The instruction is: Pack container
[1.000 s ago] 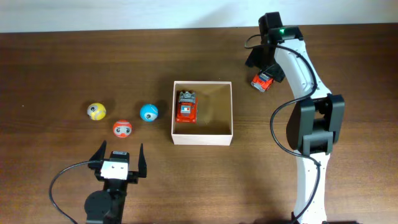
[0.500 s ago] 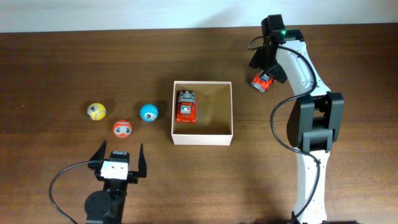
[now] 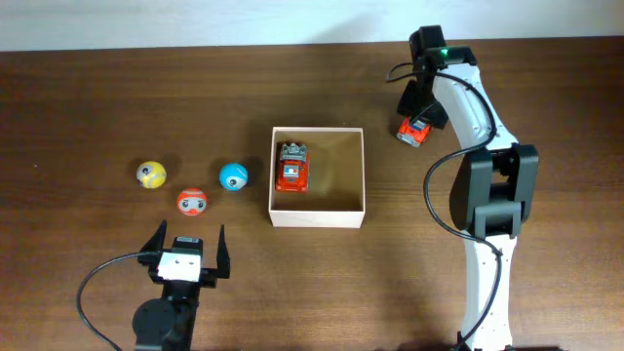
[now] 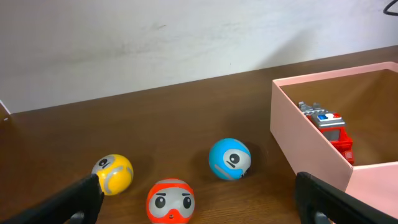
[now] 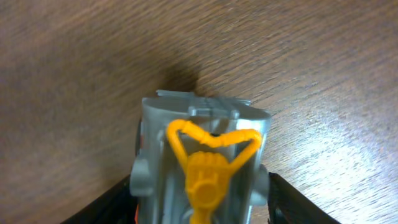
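The container (image 3: pixel 317 213), a small square white-walled cardboard box with a tan inside, stands mid-table and holds one red toy truck (image 3: pixel 292 167) at its left side. Both show in the left wrist view, the container (image 4: pixel 298 124) and the truck (image 4: pixel 329 129). A second red and grey toy truck (image 3: pixel 413 130) sits on the table to the container's upper right. My right gripper (image 3: pixel 419 115) is down over it, its fingers (image 5: pixel 200 193) still closing around the truck (image 5: pixel 202 155). My left gripper (image 3: pixel 187 252) is open and empty near the front edge, just short of three balls.
A yellow ball (image 3: pixel 150 175), a red ball (image 3: pixel 192 202) and a blue ball (image 3: pixel 233 176) lie left of the container. In the left wrist view they are the yellow ball (image 4: pixel 113 173), the red ball (image 4: pixel 170 200) and the blue ball (image 4: pixel 229 158). A pale wall runs along the table's far edge.
My right gripper has come down a little over the toy truck at the upper right, and the truck has turned from tilted to straighter. The left arm has not moved.
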Robot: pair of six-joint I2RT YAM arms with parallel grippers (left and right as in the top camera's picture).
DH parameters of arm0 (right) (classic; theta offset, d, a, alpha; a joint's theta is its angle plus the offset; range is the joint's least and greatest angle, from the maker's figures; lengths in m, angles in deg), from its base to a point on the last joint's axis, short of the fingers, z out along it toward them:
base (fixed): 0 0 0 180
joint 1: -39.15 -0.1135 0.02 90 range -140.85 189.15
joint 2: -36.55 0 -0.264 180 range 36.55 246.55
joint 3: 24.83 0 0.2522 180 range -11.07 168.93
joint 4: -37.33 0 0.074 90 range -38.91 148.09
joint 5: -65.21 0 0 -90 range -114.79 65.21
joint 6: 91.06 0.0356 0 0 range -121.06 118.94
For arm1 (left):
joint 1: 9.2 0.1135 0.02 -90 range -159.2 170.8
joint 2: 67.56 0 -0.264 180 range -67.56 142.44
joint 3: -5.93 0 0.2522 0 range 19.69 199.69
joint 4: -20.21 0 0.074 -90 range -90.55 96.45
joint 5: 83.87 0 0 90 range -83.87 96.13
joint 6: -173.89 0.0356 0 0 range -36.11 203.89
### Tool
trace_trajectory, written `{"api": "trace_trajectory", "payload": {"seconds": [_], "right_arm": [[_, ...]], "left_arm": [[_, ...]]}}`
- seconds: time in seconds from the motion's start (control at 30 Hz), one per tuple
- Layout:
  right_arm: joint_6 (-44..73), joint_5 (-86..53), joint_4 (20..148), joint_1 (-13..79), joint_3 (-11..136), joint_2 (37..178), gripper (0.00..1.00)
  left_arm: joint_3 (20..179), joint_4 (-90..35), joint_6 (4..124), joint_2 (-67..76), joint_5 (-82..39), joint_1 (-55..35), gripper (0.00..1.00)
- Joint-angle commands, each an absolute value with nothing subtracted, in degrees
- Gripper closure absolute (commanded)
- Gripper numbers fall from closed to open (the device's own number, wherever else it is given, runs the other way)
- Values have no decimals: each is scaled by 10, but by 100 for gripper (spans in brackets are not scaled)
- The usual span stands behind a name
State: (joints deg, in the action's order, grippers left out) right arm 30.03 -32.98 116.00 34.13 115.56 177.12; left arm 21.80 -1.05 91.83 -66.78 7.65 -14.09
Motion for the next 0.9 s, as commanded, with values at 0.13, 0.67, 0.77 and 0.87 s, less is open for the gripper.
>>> {"api": "trace_trajectory", "payload": {"seconds": [0.13, 0.67, 0.77, 0.87], "right_arm": [[144, -345, 1174, 344, 1162, 1778, 51], [127, -345, 1184, 344, 1162, 1778, 58], [126, -345, 1187, 344, 1162, 1776, 59], [111, -345, 1191, 344, 1163, 1774, 59]], "left_arm": [[215, -10, 926, -672, 70, -138, 1], [215, -10, 926, -672, 70, -138, 1], [215, -10, 926, -672, 70, -138, 1], [215, -10, 926, -672, 70, -138, 1]]}}
